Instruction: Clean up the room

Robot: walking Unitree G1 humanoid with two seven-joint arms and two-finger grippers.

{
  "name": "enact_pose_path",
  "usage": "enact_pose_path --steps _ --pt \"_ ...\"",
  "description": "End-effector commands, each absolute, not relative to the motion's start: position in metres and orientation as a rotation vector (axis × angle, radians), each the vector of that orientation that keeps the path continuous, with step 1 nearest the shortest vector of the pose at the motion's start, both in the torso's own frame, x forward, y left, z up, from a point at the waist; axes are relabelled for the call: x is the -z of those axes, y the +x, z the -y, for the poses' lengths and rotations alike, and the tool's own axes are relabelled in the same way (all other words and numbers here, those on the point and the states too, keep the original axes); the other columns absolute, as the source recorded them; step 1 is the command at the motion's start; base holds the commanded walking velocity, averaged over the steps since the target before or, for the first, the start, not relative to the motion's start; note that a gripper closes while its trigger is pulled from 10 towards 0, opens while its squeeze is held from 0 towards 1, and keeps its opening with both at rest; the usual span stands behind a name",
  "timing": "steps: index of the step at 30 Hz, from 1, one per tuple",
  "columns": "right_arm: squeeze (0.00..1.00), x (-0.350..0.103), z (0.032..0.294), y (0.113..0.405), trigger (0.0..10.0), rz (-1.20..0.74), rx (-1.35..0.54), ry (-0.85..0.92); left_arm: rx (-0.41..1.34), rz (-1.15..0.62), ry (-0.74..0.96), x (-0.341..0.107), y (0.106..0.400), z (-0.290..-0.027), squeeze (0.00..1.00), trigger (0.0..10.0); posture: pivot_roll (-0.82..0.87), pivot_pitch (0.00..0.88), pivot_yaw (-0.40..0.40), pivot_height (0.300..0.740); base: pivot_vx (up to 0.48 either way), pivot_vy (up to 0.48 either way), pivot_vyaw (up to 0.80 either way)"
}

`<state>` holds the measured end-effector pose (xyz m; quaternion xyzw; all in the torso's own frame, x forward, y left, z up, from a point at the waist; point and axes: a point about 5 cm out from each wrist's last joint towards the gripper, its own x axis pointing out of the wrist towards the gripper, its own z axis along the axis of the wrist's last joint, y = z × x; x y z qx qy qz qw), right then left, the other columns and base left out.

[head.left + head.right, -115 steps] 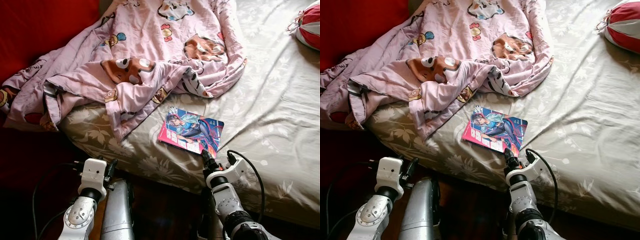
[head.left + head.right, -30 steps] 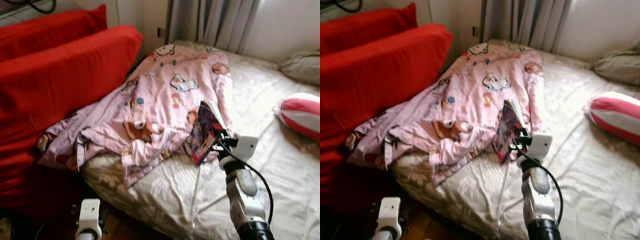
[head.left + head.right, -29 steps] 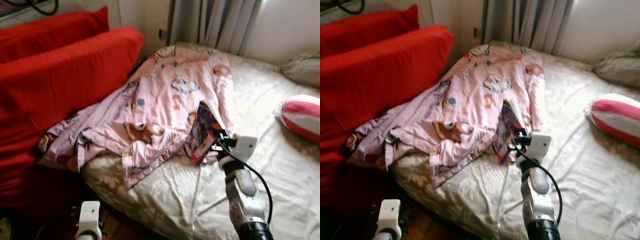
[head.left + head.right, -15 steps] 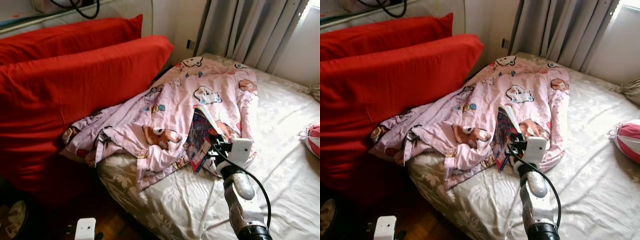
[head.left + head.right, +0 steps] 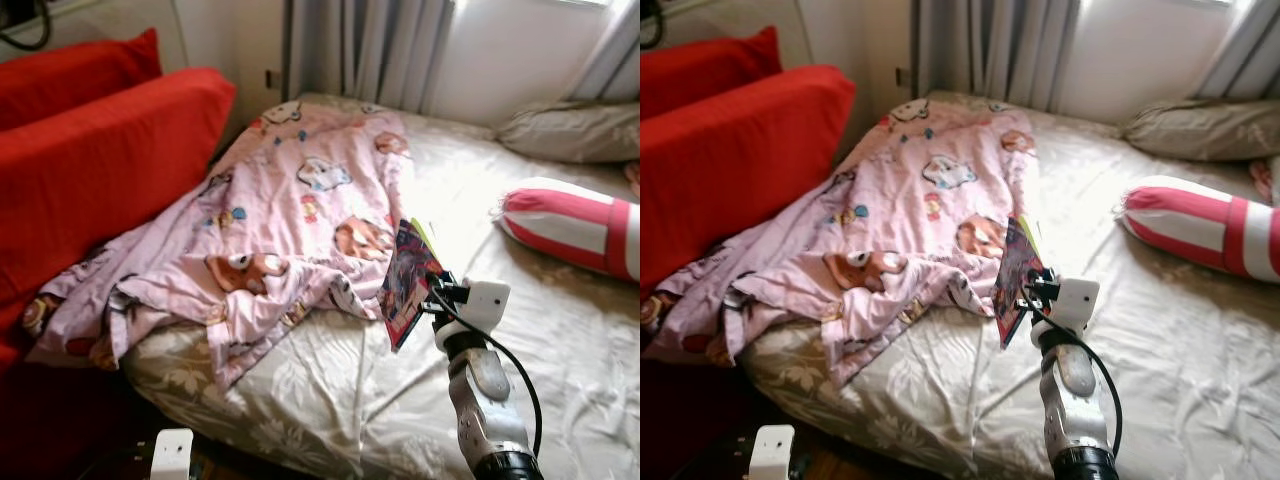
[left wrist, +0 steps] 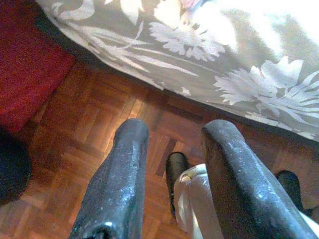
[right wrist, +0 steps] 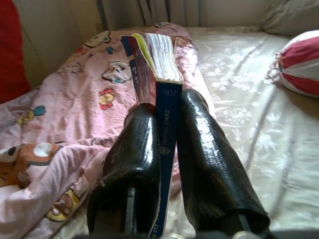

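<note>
The right gripper has its fingers clamped on the book, held upright above the bed beside the pink blanket; the carry step, seemingly — next, somewhere to put it; the left gripper hangs low, fingers apart

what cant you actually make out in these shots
- Book cover art: slanted and blurred in the eye views; in the right wrist view the right gripper fingers cover both faces.
- Striped cushion: far end cut off by the eye views' right edge.
- Bed sheet under the pink blanket: hidden.
- Left gripper: its arm is cut off at the left eye view's bottom edge.
</note>
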<state>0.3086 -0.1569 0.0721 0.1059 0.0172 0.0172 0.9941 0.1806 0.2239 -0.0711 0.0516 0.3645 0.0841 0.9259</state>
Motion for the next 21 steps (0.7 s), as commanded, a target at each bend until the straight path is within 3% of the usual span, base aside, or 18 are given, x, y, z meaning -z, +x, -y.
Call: enact_pose_path --steps 1,3,11,21 --pt "0.0 -0.0826 0.1572 0.3142 10.0 0.005 -0.036 0.204 -0.166 -0.774 0.119 0.0748 0.175 -0.2222 0.0 10.0 0.1 0.136 -0.096 0.74 0.0 0.0 -0.77" --pt "0.0 -0.0829 0.158 0.3153 10.0 0.012 -0.022 0.212 -0.15 -0.768 0.151 0.0741 0.1759 -0.2218 0.0 10.0 0.11 0.137 -0.097 0.74 0.0 0.0 -0.77" --pt "0.0 -0.0849 0.1548 0.3183 10.0 0.018 -0.03 0.212 -0.135 -0.785 0.147 0.0776 0.1715 -0.216 0.0 10.0 0.11 0.131 -0.1 0.74 0.0 -0.32 0.0" --pt "0.0 -0.0819 0.1547 0.3173 10.0 0.013 -0.019 0.221 -0.138 -0.782 0.151 0.0772 0.1717 -0.2172 0.0 10.0 0.1 0.107 -0.091 0.74 0.0 -0.32 -0.74"
